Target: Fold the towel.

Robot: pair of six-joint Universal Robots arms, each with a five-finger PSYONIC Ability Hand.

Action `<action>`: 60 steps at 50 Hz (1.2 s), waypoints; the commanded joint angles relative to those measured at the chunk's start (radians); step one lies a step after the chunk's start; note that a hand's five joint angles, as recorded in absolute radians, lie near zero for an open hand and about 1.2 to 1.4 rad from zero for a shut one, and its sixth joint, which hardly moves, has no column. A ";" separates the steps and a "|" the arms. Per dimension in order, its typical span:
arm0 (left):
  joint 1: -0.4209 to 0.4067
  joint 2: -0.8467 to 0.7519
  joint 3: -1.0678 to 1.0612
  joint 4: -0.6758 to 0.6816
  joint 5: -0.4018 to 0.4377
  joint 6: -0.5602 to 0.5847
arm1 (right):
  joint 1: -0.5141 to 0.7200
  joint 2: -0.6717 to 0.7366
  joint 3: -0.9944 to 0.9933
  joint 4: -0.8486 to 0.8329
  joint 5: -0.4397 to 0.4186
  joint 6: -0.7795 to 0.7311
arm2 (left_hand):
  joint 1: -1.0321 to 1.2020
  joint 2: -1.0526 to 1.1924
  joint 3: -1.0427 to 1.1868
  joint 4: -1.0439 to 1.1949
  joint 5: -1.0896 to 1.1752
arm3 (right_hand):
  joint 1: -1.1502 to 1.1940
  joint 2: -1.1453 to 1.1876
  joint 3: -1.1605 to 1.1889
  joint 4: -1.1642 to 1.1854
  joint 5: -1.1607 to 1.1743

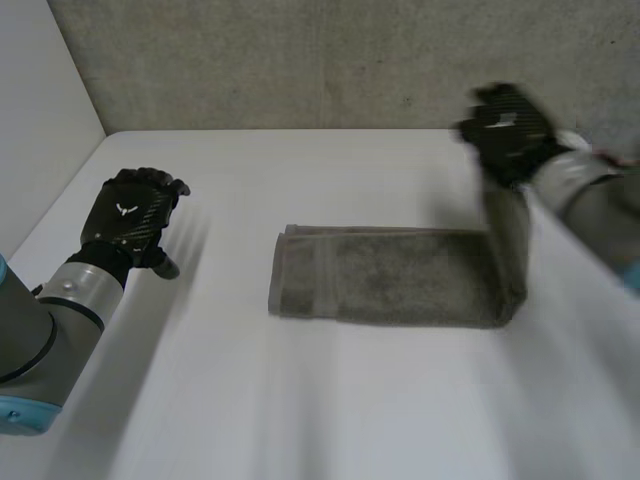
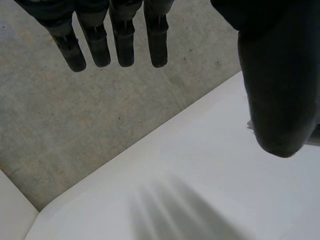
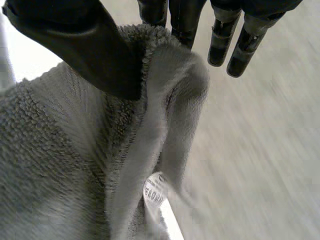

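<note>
Clearly, right hand (image 1: pixel 510 130) fingers (image 3: pixel 182 17) pinch the towel (image 1: pixel 400 275) end, raised; left hand (image 1: pixel 135 210) fingers (image 2: pixel 122 40) straight.

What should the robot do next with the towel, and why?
Probably carry the lifted end of the towel across to its other end. The right robot hand pinches one end up off the table, the rest lies flat, and the left robot hand is open, apart from it.

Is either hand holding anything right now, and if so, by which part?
The right hand pinches the towel by its raised end, on that arm's side. The left hand is open and holds nothing.
</note>
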 commanded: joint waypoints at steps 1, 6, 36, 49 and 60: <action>-0.001 -0.002 -0.001 0.002 0.001 0.000 | 0.355 0.200 -0.121 -0.010 0.059 -0.062 | -0.064 -0.052 -0.052 -0.059 -0.009 | 0.083 0.078 -0.044 -0.076 0.054; -0.001 -0.002 -0.001 0.002 0.001 0.000 | 0.483 0.328 -0.173 -0.015 0.079 -0.120 | -0.064 -0.052 -0.052 -0.059 -0.009 | 0.083 0.078 -0.044 -0.076 0.054; -0.018 -0.011 -0.004 0.000 0.001 0.000 | 0.069 -0.117 0.400 -0.070 0.046 0.360 | -0.072 -0.060 -0.052 -0.059 -0.018 | -1.138 -1.144 -0.044 -0.076 -1.168; -0.058 -0.014 -0.006 0.000 0.001 0.003 | -0.144 -0.036 0.557 -0.116 -0.196 0.370 | -0.072 -0.060 -0.052 -0.059 -0.018 | -0.864 -0.870 -0.044 -0.076 -0.894; -0.059 -0.012 -0.015 0.002 0.001 0.006 | -0.146 0.026 0.546 -0.204 -0.193 0.374 | -0.072 -0.060 -0.052 -0.059 -0.018 | -0.527 -0.532 -0.044 -0.076 -0.556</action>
